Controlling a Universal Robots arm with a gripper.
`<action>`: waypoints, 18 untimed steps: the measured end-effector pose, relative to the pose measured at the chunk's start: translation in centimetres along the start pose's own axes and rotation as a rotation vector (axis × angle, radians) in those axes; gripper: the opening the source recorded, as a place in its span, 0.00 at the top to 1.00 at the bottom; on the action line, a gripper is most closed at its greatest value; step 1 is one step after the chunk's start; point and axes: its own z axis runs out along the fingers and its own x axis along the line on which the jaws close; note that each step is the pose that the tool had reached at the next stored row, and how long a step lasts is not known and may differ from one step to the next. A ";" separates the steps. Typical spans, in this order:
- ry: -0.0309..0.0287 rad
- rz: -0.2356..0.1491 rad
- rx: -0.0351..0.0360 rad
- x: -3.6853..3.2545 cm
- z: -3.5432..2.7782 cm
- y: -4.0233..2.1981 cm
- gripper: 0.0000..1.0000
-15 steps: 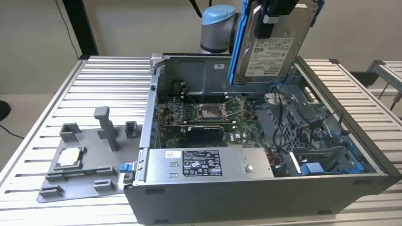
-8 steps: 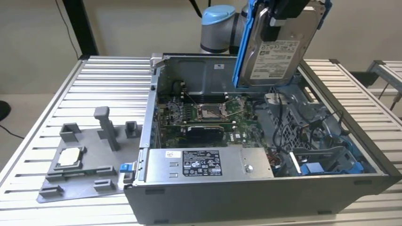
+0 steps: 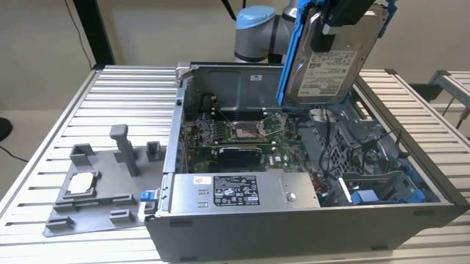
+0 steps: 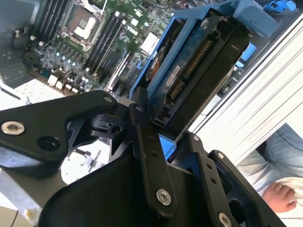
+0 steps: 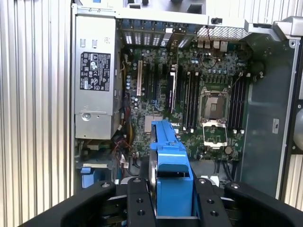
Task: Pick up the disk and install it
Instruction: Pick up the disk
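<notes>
Disk (image 3: 334, 60) hangs on edge high above the open PC case (image 3: 220, 71), well clear of everything inside. The gripper (image 3: 344, 19) is clenched on it, with black metal fingers (image 4: 144, 137) pressing its two flat faces near the top end. That grip leaves the long edges and lower end free, prob. so the disk can travel narrow-side-down w/o snagging the case walls.

The disk is silver-grey metal with a white label on one face, and a blue plastic carrier (image 5: 171, 165) runs round its rim. In the second wrist view the other face shows a dark circuit board and a connector strip.

The case is grey sheet metal lying on its side, w/ a green motherboard (image 3: 242, 132) and a boxy grey power supply (image 3: 242, 190) exposed. Blue plastic parts (image 3: 364, 198) sit in the corner at the exterior view's right, apparently the drive bay.

The bench (image 3: 125, 93) is ribbed metal slats. It also carries a grey moulded fixture (image 3: 96, 192) holding a small square chip (image 3: 81, 183)
</notes>
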 end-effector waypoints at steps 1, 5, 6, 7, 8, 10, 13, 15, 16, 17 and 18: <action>0.0000 0.003 0.0002 0.07 0.01 0.00 1.00; 0.0005 0.034 0.0021 0.16 0.06 -0.04 1.00; 0.0008 0.036 0.0022 0.18 0.06 -0.11 1.00; 0.0006 0.038 0.0024 0.22 0.08 -0.22 1.00; 0.0008 0.038 0.0024 0.28 0.09 -0.41 1.00; 0.0007 0.038 0.0024 0.41 0.12 -0.80 1.00; 0.0006 0.038 0.0024 0.69 0.15 -1.45 1.00; 0.0006 0.038 0.0024 0.89 0.17 -1.87 1.00; 0.0006 0.038 0.0024 0.99 0.17 -2.08 1.00; 0.0007 0.038 0.0023 1.10 0.18 -2.30 1.00; 0.0007 0.038 0.0024 1.21 0.18 -2.49 1.00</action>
